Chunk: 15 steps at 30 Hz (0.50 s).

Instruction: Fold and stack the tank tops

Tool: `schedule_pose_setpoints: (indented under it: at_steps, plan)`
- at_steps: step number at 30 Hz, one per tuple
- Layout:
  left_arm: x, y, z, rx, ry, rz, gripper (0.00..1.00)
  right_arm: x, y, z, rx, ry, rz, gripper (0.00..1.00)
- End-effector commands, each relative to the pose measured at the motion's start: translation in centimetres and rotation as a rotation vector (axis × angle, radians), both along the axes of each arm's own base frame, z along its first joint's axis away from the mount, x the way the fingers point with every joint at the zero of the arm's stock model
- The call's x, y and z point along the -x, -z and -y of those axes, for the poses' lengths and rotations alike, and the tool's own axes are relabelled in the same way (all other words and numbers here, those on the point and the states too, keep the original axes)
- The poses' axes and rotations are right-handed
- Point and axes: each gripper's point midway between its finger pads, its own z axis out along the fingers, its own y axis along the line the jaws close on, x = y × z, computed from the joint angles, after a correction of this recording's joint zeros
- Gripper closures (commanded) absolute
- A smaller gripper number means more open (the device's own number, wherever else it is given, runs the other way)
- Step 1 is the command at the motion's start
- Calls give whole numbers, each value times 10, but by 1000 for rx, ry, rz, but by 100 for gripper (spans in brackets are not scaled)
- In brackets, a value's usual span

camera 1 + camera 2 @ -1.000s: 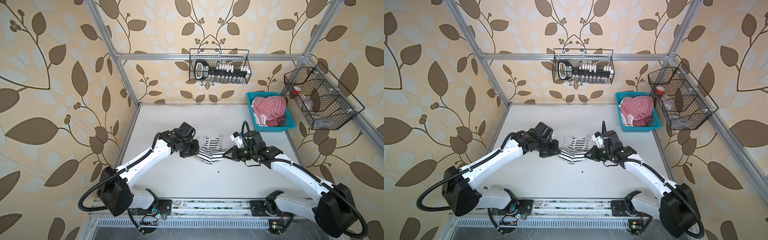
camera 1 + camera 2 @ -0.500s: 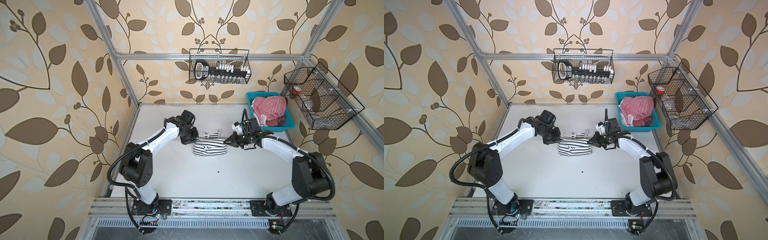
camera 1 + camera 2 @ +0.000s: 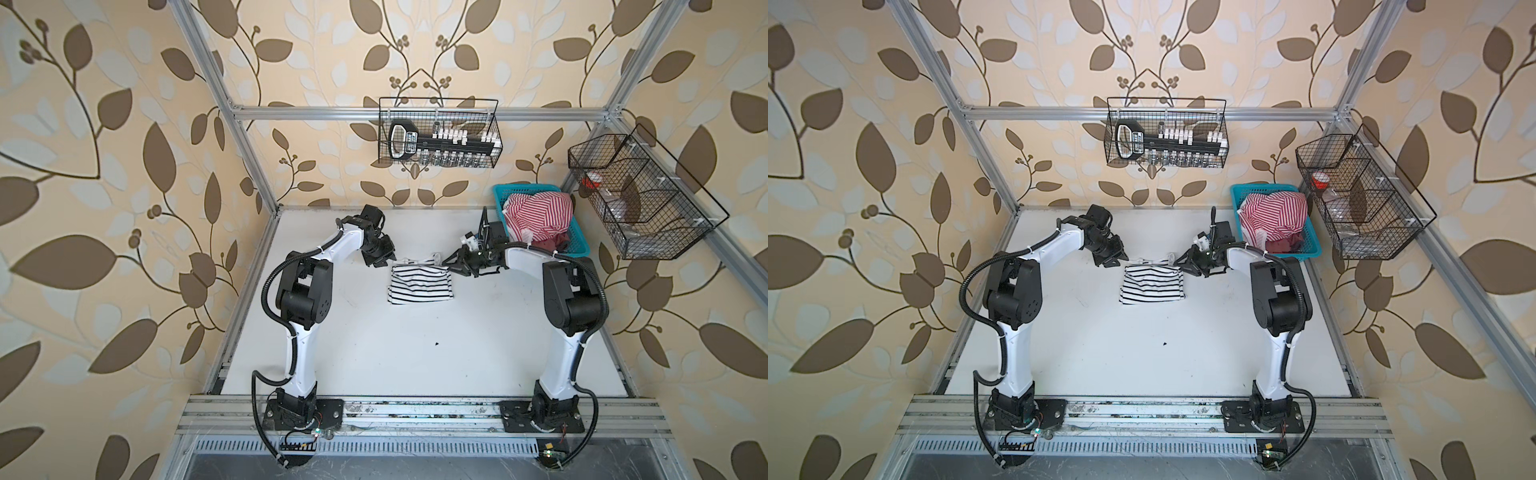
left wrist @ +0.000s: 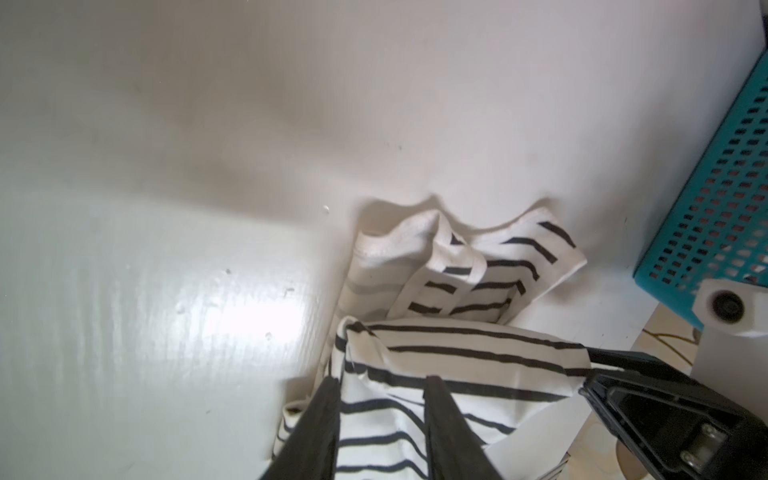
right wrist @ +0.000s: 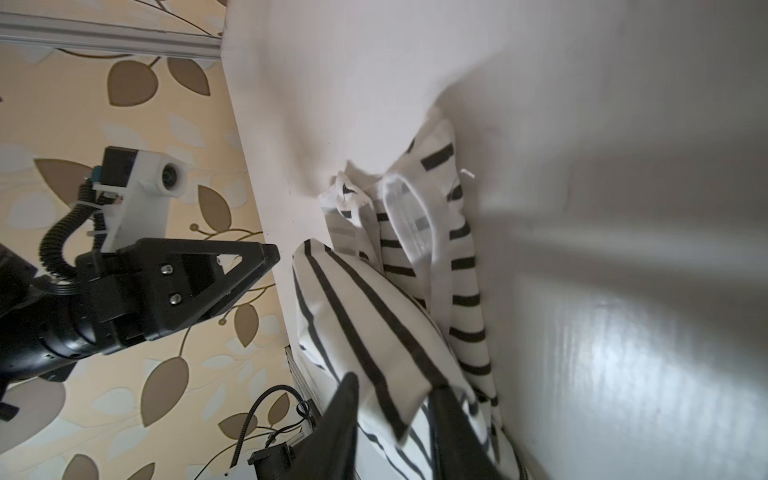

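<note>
only top views clearly show the red-striped tank top (image 3: pixel 538 214) in the basket (image 3: pixel 575 248).

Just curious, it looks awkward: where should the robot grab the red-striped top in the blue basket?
Probably the crumpled crown of the red-striped top, from straight above: it heaps up over the rim of the basket, and the walls block a sideways approach.

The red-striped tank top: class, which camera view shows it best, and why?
Both top views: the red-striped tank top lies bunched in the blue basket, clearly seen from above. The left wrist view shows the basket's perforated wall, with just bits of red cloth through its holes. The right wrist view shows neither.
</note>
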Motion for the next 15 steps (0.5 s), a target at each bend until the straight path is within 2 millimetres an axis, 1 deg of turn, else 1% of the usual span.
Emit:
schedule_pose_setpoints:
  at_steps: [1,3,5,7,9,11,13,14,15]
  plan:
    - [-28,-22,-8,51,-67,65,58,-27,-23,-2,-82,33,69,63]
    - [-36,-33,-14,50,-96,97,57,-32,-37,0,-90,43,114,62]
    - [-38,-51,-16,41,-104,143,57,-28,-52,3,-76,42,155,61]
    - [-34,-67,-16,44,-101,176,57,-18,-62,7,-39,36,186,59]
    - [-22,-79,-9,41,-78,196,60,-4,-66,9,9,19,199,58]
    - [-7,-85,6,56,-39,197,65,11,-64,6,42,-13,199,59]
    - [10,-85,28,90,10,186,71,23,-62,-2,59,-60,196,67]
    - [19,-83,42,115,40,174,74,34,-50,-8,67,-93,171,73]
    - [28,-79,55,134,66,158,78,41,-42,-13,74,-122,152,78]
